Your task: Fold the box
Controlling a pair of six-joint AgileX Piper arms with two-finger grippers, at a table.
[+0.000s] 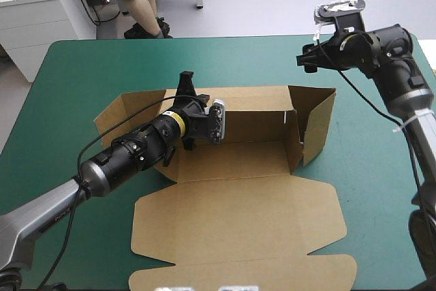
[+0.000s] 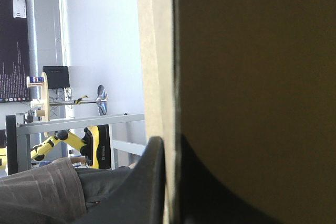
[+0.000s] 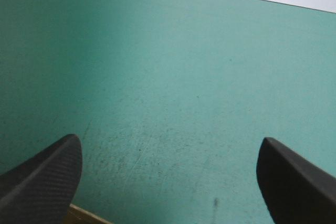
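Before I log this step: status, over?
Left gripper shut on box, far wall. Right gripper open over teal-green cover, off the box. Walls partly raised, lid flat. Nothing in the way.

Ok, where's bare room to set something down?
Bare teal-green cover: the far strip behind the box, the left side beside its flap, the right side past its wall, by the open right gripper. Crowded: centre to near edge, with the flat lid and the left gripper, shut on the back wall.
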